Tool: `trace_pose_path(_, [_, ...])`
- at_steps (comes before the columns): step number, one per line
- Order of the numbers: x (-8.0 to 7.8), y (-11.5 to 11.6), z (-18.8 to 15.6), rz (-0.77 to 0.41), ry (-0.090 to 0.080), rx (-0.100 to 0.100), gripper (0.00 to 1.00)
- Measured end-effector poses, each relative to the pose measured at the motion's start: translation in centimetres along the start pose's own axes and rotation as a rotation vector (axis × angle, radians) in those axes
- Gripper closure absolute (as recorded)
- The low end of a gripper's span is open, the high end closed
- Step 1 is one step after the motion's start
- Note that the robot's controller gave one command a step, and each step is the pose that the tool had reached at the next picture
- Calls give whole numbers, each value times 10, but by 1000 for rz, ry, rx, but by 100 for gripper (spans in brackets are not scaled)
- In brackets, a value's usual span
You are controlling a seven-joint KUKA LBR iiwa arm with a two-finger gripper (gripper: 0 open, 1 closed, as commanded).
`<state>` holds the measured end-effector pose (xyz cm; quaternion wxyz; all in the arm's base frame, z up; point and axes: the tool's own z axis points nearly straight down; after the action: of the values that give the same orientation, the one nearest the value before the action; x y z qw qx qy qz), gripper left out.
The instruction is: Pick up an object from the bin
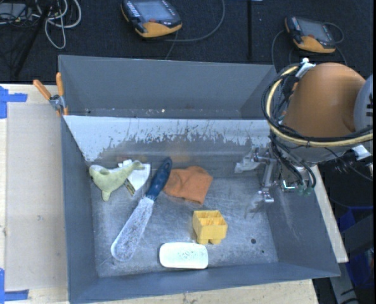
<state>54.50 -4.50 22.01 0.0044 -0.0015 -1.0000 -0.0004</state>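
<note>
- Gripper [256,182]: over bare floor at the right end of the grey bin [175,100]; jaws spread, nothing between them.
- Orange cloth [188,183]: crumpled, level with the jaws on their view-left side, apart from them.
- Yellow block [208,226]: near the jaws, below and view-left of them.
- White oval bar [183,255]: beyond the block, farther from the jaws.
- Blue-handled spatula [142,211] and pale green soft toy [115,176]: past the cloth, farthest from the jaws.

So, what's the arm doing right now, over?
Gripper open, empty, over bare floor, right side of bin. Nearest: yellow block, orange cloth. Nothing in the way.
</note>
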Motion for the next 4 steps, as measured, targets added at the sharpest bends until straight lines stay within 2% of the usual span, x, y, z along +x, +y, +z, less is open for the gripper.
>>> trace_pose_path(1, [-1, 0, -4, -1, -8, 1, 0])
trace_pose_path(2, [0, 25, 39, 11, -15, 1, 0])
trace_pose_path(3, [-37, 33, 40, -103, 5, -1, 0])
trace_pose_path(4, [-43, 44, 66, -132, -19, 2, 0])
